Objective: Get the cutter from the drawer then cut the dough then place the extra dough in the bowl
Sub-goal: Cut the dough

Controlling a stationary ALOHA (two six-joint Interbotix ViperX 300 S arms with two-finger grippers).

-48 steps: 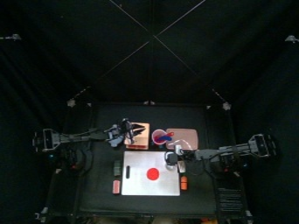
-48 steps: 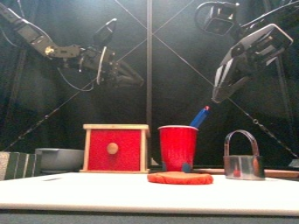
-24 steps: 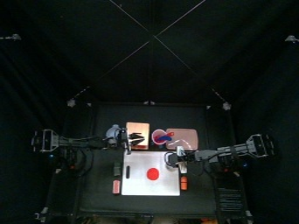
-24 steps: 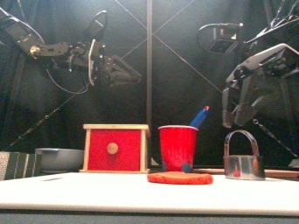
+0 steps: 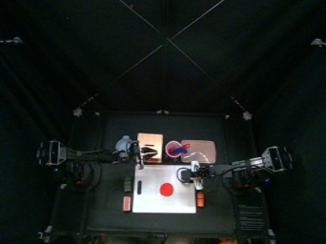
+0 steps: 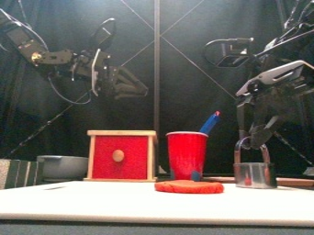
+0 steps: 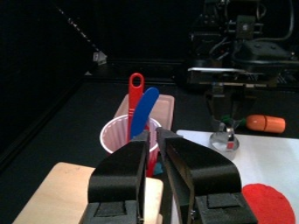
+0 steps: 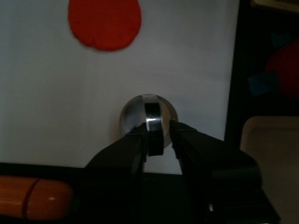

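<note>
The round metal cutter (image 6: pixel 254 173) stands on the white cutting board (image 5: pixel 151 179) near its right edge, also visible as the cutter (image 8: pixel 149 112) in the right wrist view. My right gripper (image 6: pixel 254 139) has come down over it and is part open around the wire handle. The flat red dough (image 6: pixel 189 186) lies mid-board, left of the cutter; the same dough (image 5: pixel 166 190) shows from above. The wooden box (image 6: pixel 121 154) stands behind, its red drawer front shut. The blue-grey bowl (image 6: pixel 59 166) sits at far left. My left gripper (image 6: pixel 119 79) hangs high over the box, shut and empty.
A red cup (image 6: pixel 186 154) holding a blue and a red toy knife stands behind the dough, right of the box. A pink tray (image 5: pixel 200 150) lies right of the cup. An orange toy (image 8: pixel 35 198) lies close to the cutter by the board's edge.
My right gripper dropped from high on the right to the cutter's handle and opened wider. The left arm shifted slightly but stayed high. The cutter and dough have not moved.
</note>
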